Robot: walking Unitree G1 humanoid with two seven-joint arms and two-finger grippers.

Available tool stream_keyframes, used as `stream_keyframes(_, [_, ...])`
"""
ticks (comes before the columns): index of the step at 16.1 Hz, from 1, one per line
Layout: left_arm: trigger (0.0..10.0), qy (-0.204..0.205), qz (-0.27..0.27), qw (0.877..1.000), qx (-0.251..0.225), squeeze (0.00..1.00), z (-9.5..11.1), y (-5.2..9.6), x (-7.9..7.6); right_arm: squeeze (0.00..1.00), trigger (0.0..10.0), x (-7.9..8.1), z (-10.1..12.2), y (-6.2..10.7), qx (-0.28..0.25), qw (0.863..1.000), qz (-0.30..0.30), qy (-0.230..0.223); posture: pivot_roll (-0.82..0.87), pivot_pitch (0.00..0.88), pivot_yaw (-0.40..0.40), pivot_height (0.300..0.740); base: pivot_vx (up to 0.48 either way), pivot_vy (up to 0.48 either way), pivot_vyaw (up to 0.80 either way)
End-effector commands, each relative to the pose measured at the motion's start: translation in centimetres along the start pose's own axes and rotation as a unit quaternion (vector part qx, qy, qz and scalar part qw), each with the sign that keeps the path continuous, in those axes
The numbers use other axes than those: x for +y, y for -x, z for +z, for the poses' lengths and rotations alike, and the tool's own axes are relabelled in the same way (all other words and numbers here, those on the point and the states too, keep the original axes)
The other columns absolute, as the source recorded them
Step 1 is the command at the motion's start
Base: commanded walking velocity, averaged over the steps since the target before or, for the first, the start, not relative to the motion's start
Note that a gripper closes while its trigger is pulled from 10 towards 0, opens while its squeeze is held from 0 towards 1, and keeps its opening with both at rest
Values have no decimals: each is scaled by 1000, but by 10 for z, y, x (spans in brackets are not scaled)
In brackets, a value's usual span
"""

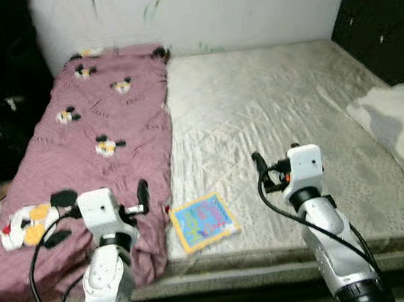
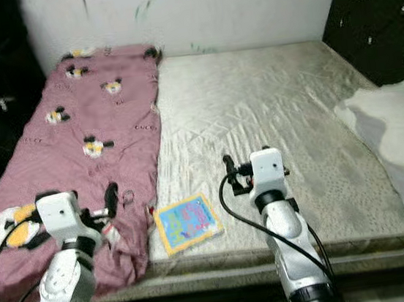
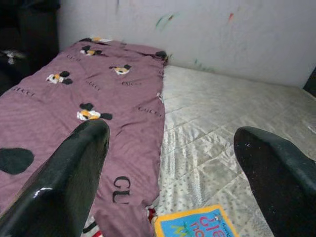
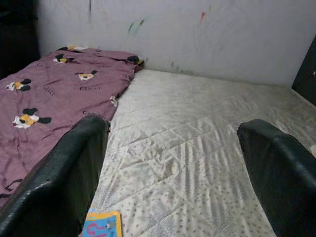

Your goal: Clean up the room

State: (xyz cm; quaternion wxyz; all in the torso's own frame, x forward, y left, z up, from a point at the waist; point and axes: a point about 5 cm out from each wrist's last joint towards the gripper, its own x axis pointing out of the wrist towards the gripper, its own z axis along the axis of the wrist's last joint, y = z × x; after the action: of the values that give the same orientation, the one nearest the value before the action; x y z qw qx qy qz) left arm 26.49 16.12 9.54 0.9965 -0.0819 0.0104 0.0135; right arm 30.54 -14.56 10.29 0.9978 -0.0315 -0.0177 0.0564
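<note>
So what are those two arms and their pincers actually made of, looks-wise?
Both arms are silver segmented tubes with black joint rings and loose black cables looping alongside. Each ends in a boxy white wrist block carrying the left pincer and right pincer, each with two long, glossy black fingers.

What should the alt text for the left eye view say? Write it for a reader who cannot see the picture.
A bare quilted mattress has a maroon cartoon-print blanket along its left side and a colourful picture book at its near edge. The robot's left hand hovers open over the blanket's edge, the right hand open above the mattress. A white cloth lies at far right.
</note>
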Motion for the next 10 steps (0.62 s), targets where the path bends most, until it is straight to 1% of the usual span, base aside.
stream_keyframes(1, [10000,-3,-1,1000,-3,0,1,0,1,0,10000,0,2,-3,-5,1000,1,3,42,28,6,740,352,0,0])
stream_keyframes(8, [10000,-3,-1,1000,0,0,0,1,1,0,10000,-1,2,-3,-6,1000,-2,4,42,26,7,740,348,0,0])
stream_keyframes(10, [10000,-4,2,1000,2,0,0,0,2,0,10000,-2,2,-3,-6,1000,-4,5,42,28,8,740,259,0,0])
